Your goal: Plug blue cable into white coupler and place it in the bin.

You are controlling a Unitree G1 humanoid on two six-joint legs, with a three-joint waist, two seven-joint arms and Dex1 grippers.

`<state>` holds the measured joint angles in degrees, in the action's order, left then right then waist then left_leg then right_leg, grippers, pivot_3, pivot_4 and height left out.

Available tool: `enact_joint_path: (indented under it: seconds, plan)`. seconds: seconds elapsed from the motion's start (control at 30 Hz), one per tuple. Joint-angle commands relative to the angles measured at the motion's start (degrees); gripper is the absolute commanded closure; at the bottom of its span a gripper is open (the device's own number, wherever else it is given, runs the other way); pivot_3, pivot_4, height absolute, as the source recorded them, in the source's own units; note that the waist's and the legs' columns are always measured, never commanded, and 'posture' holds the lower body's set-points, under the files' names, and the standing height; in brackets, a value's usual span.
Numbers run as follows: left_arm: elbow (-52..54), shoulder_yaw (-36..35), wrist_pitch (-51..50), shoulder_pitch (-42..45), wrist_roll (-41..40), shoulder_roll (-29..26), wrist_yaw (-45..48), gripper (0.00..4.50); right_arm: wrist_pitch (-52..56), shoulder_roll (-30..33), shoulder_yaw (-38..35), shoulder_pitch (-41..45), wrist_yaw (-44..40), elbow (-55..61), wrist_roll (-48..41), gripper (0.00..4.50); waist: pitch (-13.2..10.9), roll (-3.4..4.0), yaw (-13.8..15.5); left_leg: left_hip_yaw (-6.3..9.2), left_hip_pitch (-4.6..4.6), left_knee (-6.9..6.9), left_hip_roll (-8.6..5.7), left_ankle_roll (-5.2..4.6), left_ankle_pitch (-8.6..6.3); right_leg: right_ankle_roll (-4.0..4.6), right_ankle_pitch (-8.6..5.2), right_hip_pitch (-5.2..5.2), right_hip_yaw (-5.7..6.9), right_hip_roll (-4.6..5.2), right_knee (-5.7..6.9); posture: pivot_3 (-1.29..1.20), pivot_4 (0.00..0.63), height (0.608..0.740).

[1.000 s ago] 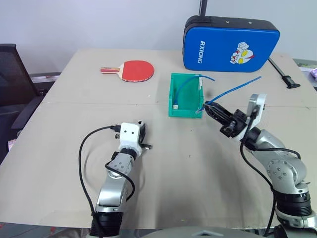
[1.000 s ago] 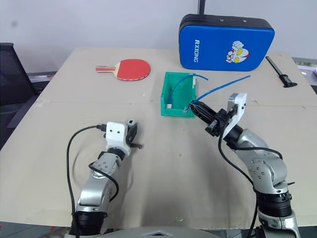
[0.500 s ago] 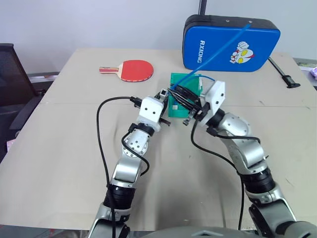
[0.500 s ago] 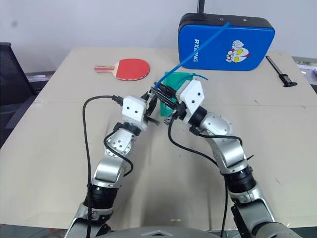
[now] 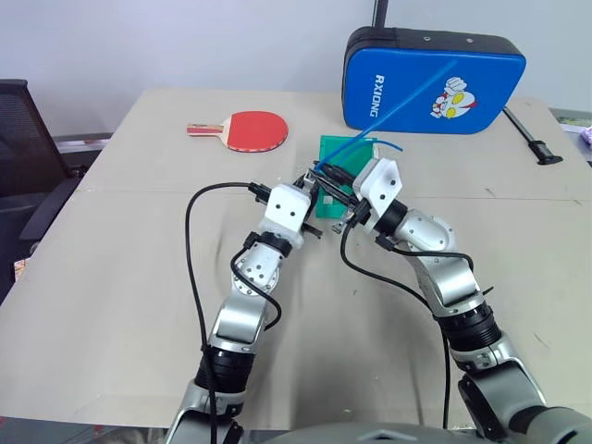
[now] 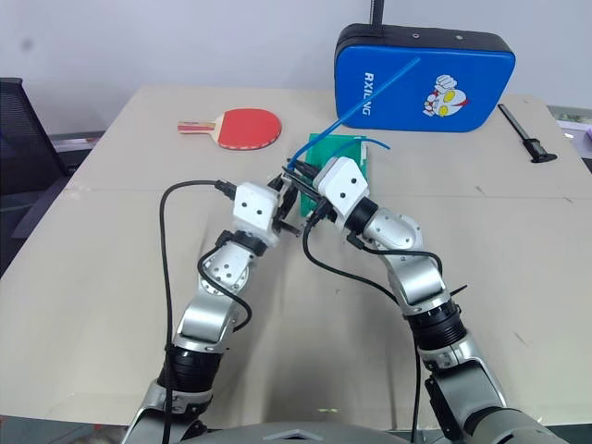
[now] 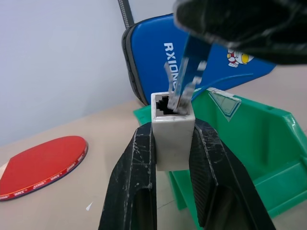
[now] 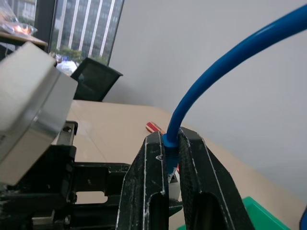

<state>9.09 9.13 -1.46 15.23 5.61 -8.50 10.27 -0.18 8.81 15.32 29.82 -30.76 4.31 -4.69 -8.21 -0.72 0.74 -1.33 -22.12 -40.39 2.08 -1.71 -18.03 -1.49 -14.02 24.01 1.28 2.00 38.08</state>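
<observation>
**Plug at the socket**

While the left gripper (image 7: 173, 143) pinches the white coupler (image 7: 172, 132), the right gripper (image 8: 171, 143), pressed shut on the blue cable (image 8: 216, 67), holds its clear plug at the coupler's socket. The bin (image 7: 268, 143) sits just behind both.

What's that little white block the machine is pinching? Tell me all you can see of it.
The small white plastic coupler block is boxy and smooth, with a dark square socket in its upper end. It stands upright, clamped on two sides by the left claw and its black fingers, above the tan table near the green plastic bin. The clear plug of the thin blue cable sits at the socket mouth.
</observation>
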Motion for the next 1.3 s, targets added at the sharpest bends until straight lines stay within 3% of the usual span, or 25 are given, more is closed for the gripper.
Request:
enact_joint_path:
  seconds: [0.03, 0.4, 0.83, 0.97, 1.17, 1.3]
  plan:
    - [3.3, 0.4, 1.3, 0.0, 0.7, 0.1, 0.1, 4.14, -0.1, 0.5, 0.4, 1.0, -0.1, 0.5, 1.4, 4.50, 0.0, 0.00, 0.0, 0.00, 0.00, 0.00, 0.00, -0.01, 0.00, 0.00, 0.00, 0.00, 0.00, 0.00, 0.00, 0.00, 0.150, 0.681]
    - [3.3, 1.1, 1.7, -0.7, 2.1, 0.5, -0.6, 4.14, 13.6, 5.9, 6.4, 1.7, -4.6, 1.9, 7.9, 4.50, 0.0, 0.00, 0.0, 0.02, 0.00, -0.01, 0.00, -0.10, -0.05, 0.00, 0.00, 0.00, 0.04, 0.01, 0.00, 0.00, 0.150, 0.681]
    - [4.1, 2.1, 4.1, -0.3, 2.7, 0.1, 1.4, 4.14, 37.1, 4.6, 10.6, 1.6, -2.3, 3.6, 10.9, 4.50, 0.0, 0.01, 0.0, 0.07, -0.06, -0.01, 0.00, -0.09, -0.05, 0.01, 0.00, 0.01, 0.19, 0.06, -0.03, 0.00, 0.150, 0.681]
    - [3.1, 1.8, 4.6, 0.0, 2.5, 0.4, 1.3, 4.14, 35.1, 3.6, 8.2, 0.7, -2.0, 4.9, 8.6, 4.50, 0.0, 0.01, 0.0, 0.09, -0.07, -0.01, 0.00, -0.10, -0.06, 0.01, 0.00, 0.02, 0.21, 0.07, -0.03, 0.00, 0.150, 0.681]
    - [2.9, 0.5, 4.0, -0.7, 1.7, 1.1, 0.8, 4.14, 18.0, -3.6, -0.5, 0.6, 3.0, 3.8, 3.3, 4.50, 0.0, 0.00, -0.1, 0.10, -0.08, -0.01, 0.00, -0.11, -0.06, 0.00, 0.00, 0.02, 0.22, 0.05, -0.03, 0.00, 0.150, 0.681]
    - [2.7, -0.6, 3.2, -0.9, 0.7, 1.6, 0.8, 4.14, 13.7, -2.8, -1.1, 0.2, 3.0, 2.3, 3.8, 4.50, 0.0, 0.00, 0.0, 0.10, -0.08, -0.01, -0.01, -0.09, -0.05, 0.00, 0.00, 0.02, 0.23, 0.05, -0.02, 0.00, 0.150, 0.681]
